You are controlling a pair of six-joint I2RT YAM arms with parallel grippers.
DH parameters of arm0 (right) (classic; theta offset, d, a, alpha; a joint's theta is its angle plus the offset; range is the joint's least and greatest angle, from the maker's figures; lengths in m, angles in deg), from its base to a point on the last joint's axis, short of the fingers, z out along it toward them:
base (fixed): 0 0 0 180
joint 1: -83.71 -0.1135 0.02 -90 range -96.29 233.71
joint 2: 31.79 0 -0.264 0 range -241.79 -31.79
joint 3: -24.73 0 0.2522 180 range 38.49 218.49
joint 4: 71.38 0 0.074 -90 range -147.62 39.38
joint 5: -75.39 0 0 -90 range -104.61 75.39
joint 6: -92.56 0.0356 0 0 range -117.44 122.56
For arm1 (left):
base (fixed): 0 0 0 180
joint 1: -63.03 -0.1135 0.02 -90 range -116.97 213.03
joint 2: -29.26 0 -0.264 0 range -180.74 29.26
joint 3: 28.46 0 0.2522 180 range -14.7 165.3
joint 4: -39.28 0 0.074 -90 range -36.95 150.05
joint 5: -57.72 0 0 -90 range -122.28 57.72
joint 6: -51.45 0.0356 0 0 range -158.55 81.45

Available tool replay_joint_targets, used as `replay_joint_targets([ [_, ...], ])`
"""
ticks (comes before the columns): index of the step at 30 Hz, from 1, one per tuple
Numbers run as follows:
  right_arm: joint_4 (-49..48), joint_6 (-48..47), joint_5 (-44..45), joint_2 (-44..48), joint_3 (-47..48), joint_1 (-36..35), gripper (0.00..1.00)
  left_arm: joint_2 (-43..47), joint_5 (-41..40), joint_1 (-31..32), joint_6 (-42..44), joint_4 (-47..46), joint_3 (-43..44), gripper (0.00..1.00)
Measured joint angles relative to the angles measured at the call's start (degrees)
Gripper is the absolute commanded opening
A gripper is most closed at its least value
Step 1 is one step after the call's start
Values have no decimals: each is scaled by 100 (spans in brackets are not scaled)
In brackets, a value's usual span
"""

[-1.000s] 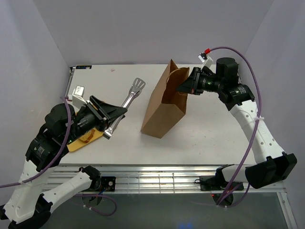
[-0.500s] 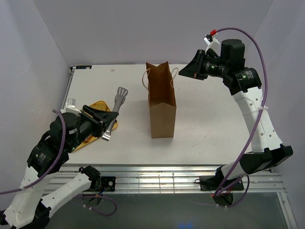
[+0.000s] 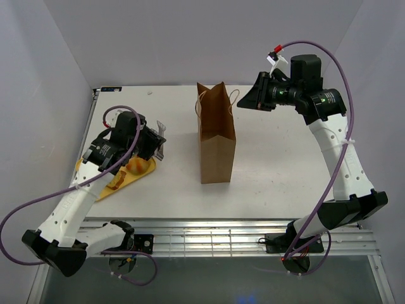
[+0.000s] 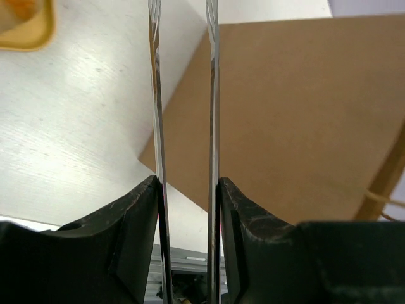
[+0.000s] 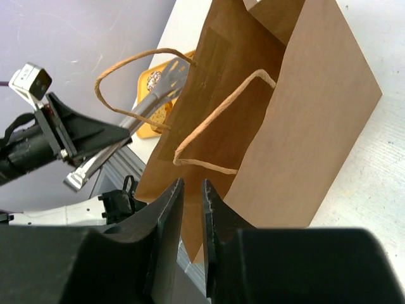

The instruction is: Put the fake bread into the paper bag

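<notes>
While the tall brown kraft paper bag (image 3: pixel 216 145) leaned over a second ago with the right gripper (image 5: pixel 191 190) at its mouth, it now stands upright on the white surface (image 3: pixel 285 171), its mouth open upward. The right gripper has let go and backed off. It hangs just beside the bag's upper edge, on the right arm's side, its fingers parted by only a narrow slit with nothing between them. On the bag's other side the left arm has swung down and round, so that the left gripper (image 4: pixel 186 190) now sits by the flat yellow tray (image 3: pixel 101 190), near the bag but apart from it. That gripper is clamped on a pair of long metal tongs (image 5: pixel 167 75), whose two blades run forward between its fingers towards the bag's broad face. The small golden-brown toy bread pieces (image 3: pixel 137 166) lie on the tray, to the left arm's side of the bag. None can be seen between the tongs, and none shows inside the bag. By the look of it, the bag has been set up as a steady target and the work passes to the left arm. The next step is probably to pinch a piece with the tongs, carry it over the bag's rim and drop it in. Standing unsupported, the light bag could tip at a brush from the tongs.
</notes>
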Motion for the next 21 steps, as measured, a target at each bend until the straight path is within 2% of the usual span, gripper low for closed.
replay_joint_targets([
  [11, 129, -94, -173, 0, -72, 0, 27, 678, 557, -1652, 319, 632, -907, 53],
  [21, 122, -7, -442, 0, -66, -2, 29, 1357, 710, -1742, -31, 1366, -1239, 56],
])
